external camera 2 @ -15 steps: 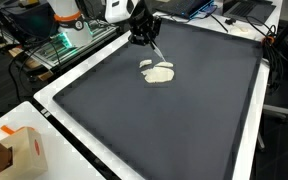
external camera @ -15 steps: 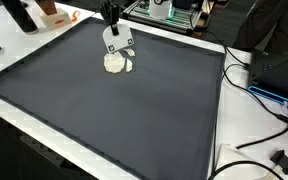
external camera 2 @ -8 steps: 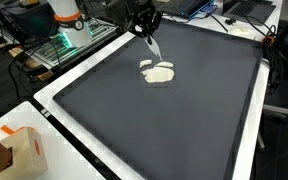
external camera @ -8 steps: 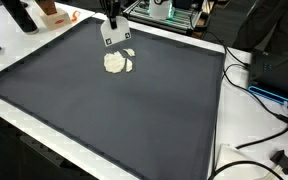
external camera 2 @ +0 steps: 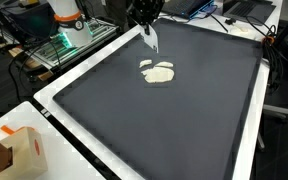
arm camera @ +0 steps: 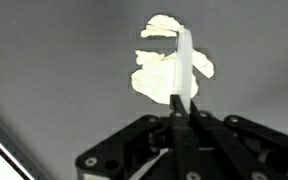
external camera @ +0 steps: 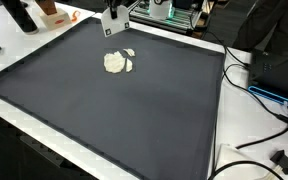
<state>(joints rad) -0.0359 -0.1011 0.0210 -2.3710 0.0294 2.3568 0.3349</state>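
Observation:
A flat cream-white pile (external camera: 117, 62) of torn pieces lies on the dark mat (external camera: 134, 110), also seen in the second exterior view as the pile (external camera 2: 159, 72). My gripper (external camera: 111, 17) hangs above and behind the pile, shut on a broad, flat white scraper blade that dangles below the fingers. Seen edge-on, the blade (external camera 2: 151, 38) hangs from the gripper (external camera 2: 146, 24), clear of the mat (external camera 2: 174, 120). In the wrist view the gripper (arm camera: 180, 103) pinches the blade (arm camera: 183, 65), which crosses in front of the pile (arm camera: 154, 78).
A white table rim (external camera 2: 74, 125) borders the mat. An orange-and-white box (external camera 2: 14, 150) sits at a near corner. A dark bottle (external camera: 20, 14) and an orange item (external camera: 52, 12) stand at the far edge. Cables (external camera: 259, 95) and a black clip (external camera: 281, 158) lie beside the mat.
The gripper has risen and drawn back from the pile, carrying the white scraper blade up with it. The pile has stayed in place.

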